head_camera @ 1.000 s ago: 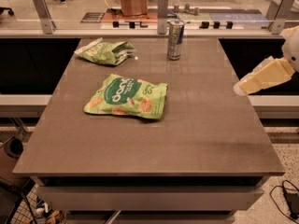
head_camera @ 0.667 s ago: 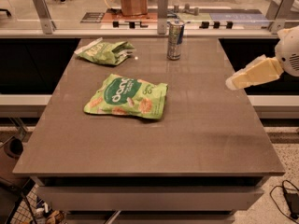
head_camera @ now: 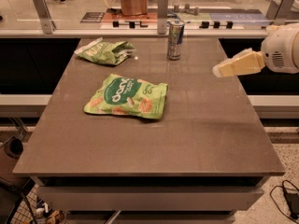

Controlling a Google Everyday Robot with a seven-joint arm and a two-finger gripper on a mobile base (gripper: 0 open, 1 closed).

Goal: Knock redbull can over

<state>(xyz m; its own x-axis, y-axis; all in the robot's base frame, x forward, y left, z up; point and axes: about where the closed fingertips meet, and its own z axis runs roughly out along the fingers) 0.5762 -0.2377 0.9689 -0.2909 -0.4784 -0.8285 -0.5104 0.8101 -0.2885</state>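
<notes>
- The redbull can (head_camera: 175,40) stands upright at 12 o'clock on the table (head_camera: 187,134), near the far edge.
- The gripper (head_camera: 220,70) hovers above the table's right edge, around 2 o'clock, its tip pointing toward 9 o'clock. Its fingers are wide open and grasp nothing.
- It is well apart from the can, at the can's 4 o'clock.
- One green chip bag (head_camera: 126,96) lies near the middle, another crumpled bag (head_camera: 105,52) at 11 o'clock.
</notes>
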